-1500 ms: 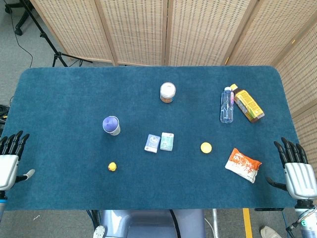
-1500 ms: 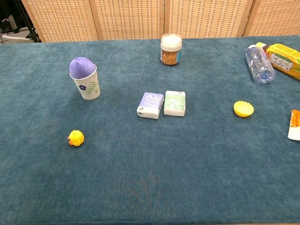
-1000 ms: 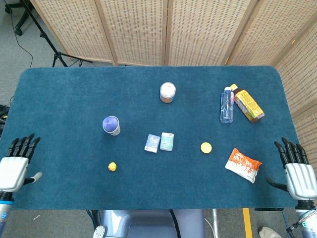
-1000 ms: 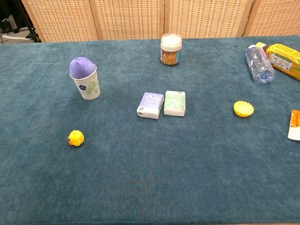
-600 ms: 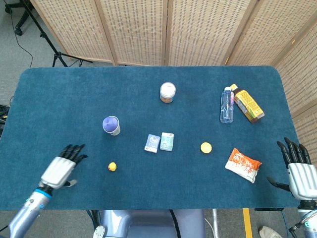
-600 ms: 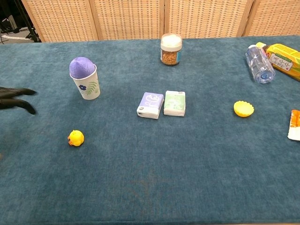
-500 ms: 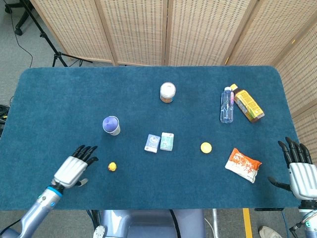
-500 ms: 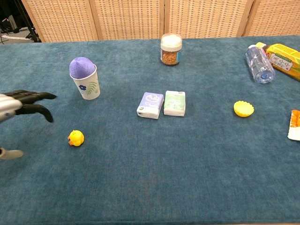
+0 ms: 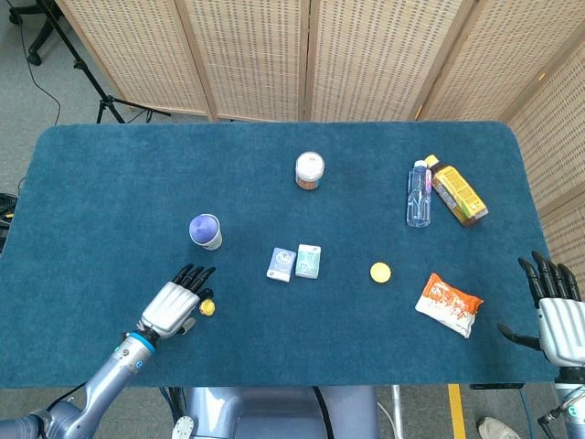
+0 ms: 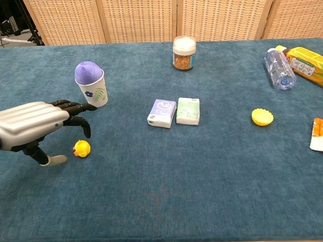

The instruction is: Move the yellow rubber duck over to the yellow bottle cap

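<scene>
**L hand at the duck, no grasp yet**

Your left hand (image 9: 174, 305) hovers just beside the duck (image 9: 207, 308), w/ fingers (image 10: 75, 107) released and spread, curved down over the desk (image 9: 110, 201). In the chest view the duck (image 10: 82, 148) sits on the desk just under the fingertips; thumb is low on its left side. Can't tell if anything touches it; it's not grasped.

The cap (image 9: 380, 272) lies well apart from the duck, off toward your right side, open side up in the chest view (image 10: 262, 117). Between duck and cap: two small packs (image 9: 294, 262) side by side, touching or nearly so.

A paper cup (image 9: 206, 231) w/ a purple ball in it stands near the left hand, just beyond the fingertips. A jar (image 9: 310, 170) stands upright further back, mid-desk. A clear bottle (image 9: 419, 193) and a yellow carton (image 9: 456, 190) lie on their sides at the back right, close together. An orange-white packet (image 9: 448, 305) lies right of the cap.

Your right hand (image 9: 556, 311) is at the desk's right edge, fingers released, straight, holding nothing.
</scene>
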